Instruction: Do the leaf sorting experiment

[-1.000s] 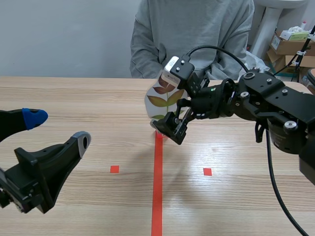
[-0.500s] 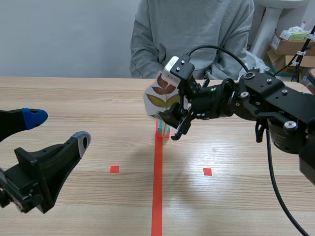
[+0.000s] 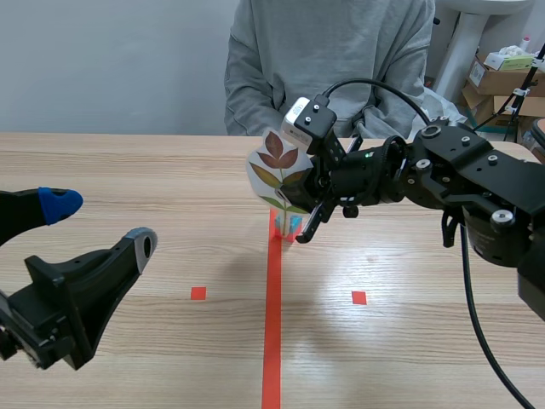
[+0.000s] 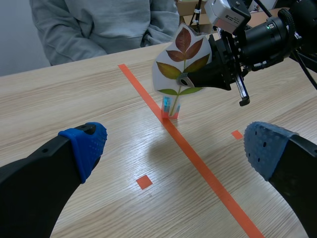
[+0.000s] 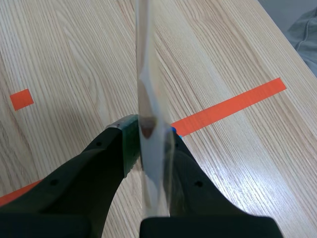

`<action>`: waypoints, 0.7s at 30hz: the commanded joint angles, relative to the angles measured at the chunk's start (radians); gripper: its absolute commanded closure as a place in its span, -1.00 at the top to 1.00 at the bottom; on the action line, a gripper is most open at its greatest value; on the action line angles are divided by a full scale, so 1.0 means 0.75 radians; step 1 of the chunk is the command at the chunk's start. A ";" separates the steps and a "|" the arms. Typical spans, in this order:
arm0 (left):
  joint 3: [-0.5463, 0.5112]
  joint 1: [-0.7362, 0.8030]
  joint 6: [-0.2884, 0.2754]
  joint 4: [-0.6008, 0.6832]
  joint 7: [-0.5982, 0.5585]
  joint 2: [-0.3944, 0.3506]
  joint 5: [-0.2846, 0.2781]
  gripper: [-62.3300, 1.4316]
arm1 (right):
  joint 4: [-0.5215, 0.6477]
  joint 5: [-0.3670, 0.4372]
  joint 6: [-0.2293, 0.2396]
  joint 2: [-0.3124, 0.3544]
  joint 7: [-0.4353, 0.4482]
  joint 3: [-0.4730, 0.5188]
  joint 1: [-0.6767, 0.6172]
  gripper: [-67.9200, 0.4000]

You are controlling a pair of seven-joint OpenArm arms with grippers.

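Tabletop (image 3: 128, 170): pale wood grain, with an orange-red tape line running away from us down its middle.
Left tool (image 3: 102, 223): is held well above the table at our left side, fingers spread wide with nothing between them, well apart from the card.
Leaf card (image 3: 277, 175): laminated, with a pressed sprig showing; it stands upright over the tape line, its lower edge at the small blue-and-red stand (image 3: 288, 226).
Stand: sits on the tape line near the middle; we cannot tell whether the card is fully down in its slot.
Right tool (image 5: 150, 148): reaches in from our right, its pads clamped on the card's lower part, one on each face.
Step in hand: we judge it to be gripping the card to lift it away.
Doing it well: we hold the card vertical and in line with the slot, lift gently, and start only once the fingers are shut firmly on the card. A sideways drag as we lift could tip the light stand.
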 commanded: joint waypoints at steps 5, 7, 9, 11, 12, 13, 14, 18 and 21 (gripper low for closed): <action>-0.004 -0.004 -0.002 0.024 -0.018 0.004 -0.009 0.91 | 0.034 0.094 -0.001 0.015 0.017 0.044 0.022 -0.94; -0.004 -0.004 -0.002 0.024 -0.018 0.004 -0.009 0.91 | 0.041 0.158 -0.001 0.027 0.005 0.093 0.004 -0.94; -0.004 -0.004 -0.002 0.024 -0.018 0.004 -0.009 0.91 | 0.066 0.208 -0.013 0.053 -0.020 0.157 -0.025 -0.94; -0.004 -0.004 -0.002 0.024 -0.018 0.003 -0.009 0.91 | 0.110 0.253 -0.053 0.086 -0.060 0.234 -0.067 -0.94; -0.004 -0.004 -0.002 0.024 -0.018 0.003 -0.009 0.91 | 0.139 0.275 -0.075 0.107 -0.082 0.281 -0.093 -0.94; -0.004 -0.004 -0.002 0.024 -0.018 0.003 -0.009 0.91 | 0.168 0.287 -0.102 0.127 -0.100 0.330 -0.119 -0.94; -0.004 -0.004 -0.002 0.024 -0.018 0.003 -0.009 0.91 | 0.197 0.299 -0.136 0.145 -0.116 0.383 -0.148 -0.94; -0.004 -0.004 -0.003 0.024 -0.019 0.003 -0.009 0.91 | 0.253 0.309 -0.264 0.189 -0.176 0.605 -0.232 -0.94; -0.004 -0.004 -0.003 0.024 -0.019 0.003 -0.009 0.91 | 0.253 0.309 -0.365 0.192 -0.218 0.745 -0.254 -0.94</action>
